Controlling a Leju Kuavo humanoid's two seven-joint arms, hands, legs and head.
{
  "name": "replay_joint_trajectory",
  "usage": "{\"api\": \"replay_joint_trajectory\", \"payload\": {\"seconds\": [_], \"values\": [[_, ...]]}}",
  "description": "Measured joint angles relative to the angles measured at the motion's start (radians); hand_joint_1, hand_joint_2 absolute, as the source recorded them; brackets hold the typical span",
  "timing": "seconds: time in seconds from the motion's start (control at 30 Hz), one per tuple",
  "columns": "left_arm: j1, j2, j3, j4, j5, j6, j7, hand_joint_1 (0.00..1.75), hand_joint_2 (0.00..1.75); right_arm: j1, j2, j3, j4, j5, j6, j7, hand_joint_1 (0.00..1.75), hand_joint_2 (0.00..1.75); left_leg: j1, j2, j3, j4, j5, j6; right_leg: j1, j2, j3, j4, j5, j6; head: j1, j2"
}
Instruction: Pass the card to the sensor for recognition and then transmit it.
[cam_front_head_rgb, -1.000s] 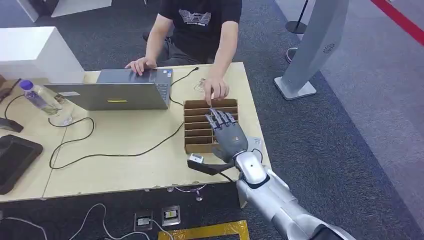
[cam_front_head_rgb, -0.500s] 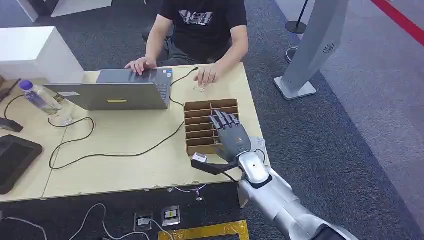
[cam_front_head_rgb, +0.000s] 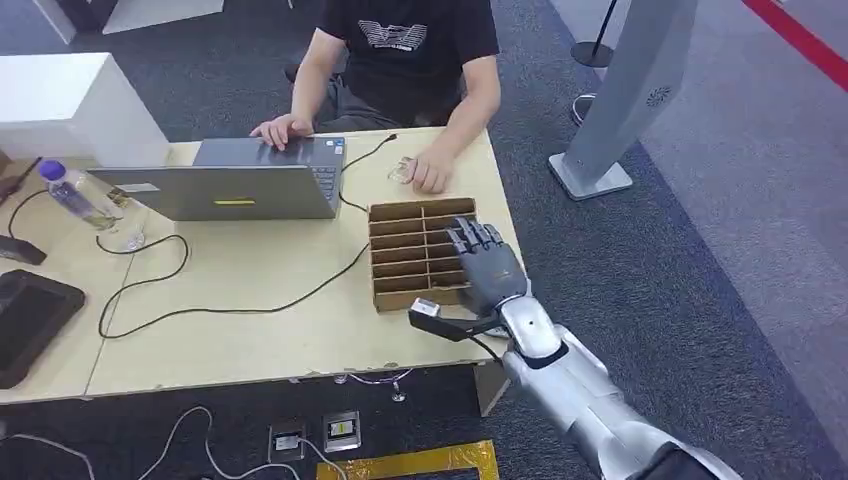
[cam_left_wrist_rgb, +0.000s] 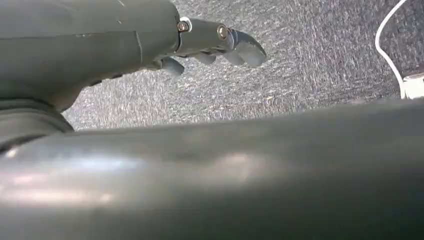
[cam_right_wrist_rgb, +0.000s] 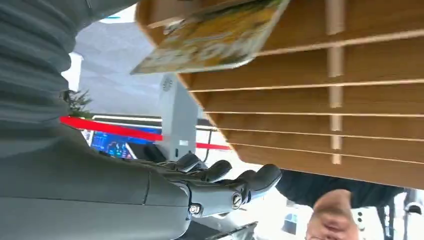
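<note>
Hovered right robot hand (cam_front_head_rgb: 487, 268) empty, fingers spread, over slotted tray (cam_front_head_rgb: 400, 255); card (cam_right_wrist_rgb: 215, 37) lay there ungrasped, sensor pass and handover undone.

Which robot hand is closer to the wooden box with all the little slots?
The right hand is closer: it is over the right side of the slotted box. The left hand hangs low over the carpet.

Yellow-green card (cam_right_wrist_rgb: 212, 37), brown rack (cam_front_head_rgb: 420, 253)
</note>
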Motion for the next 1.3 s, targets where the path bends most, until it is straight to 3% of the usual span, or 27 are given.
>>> {"api": "replay_joint_trajectory", "payload": {"seconds": [0.43, 0.9, 1.3], "values": [[0.001, 0.006, 0.000, 0.000, 0.012, -0.001, 0.008, 0.00, 0.00, 0.034, -0.058, -0.025, -0.076, -0.007, 0.040, -0.007, 0.00, 1.75, 0.000, 0.000, 0.000, 0.000, 0.000, 0.000, 0.000, 0.000, 0.000, 0.000, 0.000, 0.000, 0.000, 0.000], [0.003, 0.007, 0.000, 0.000, 0.024, 0.002, 0.011, 0.00, 0.00, 0.034, -0.036, -0.023, -0.096, -0.016, 0.057, -0.063, 0.00, 1.75, 0.000, 0.000, 0.000, 0.000, 0.000, 0.000, 0.000, 0.000, 0.000, 0.000, 0.000, 0.000, 0.000, 0.000], [0.006, 0.008, 0.001, 0.000, 0.024, 0.005, 0.011, 0.00, 0.00, 0.036, -0.021, -0.019, -0.096, -0.039, 0.055, -0.060, 0.00, 1.75, 0.000, 0.000, 0.000, 0.000, 0.000, 0.000, 0.000, 0.000, 0.000, 0.000, 0.000, 0.000, 0.000, 0.000]]}}
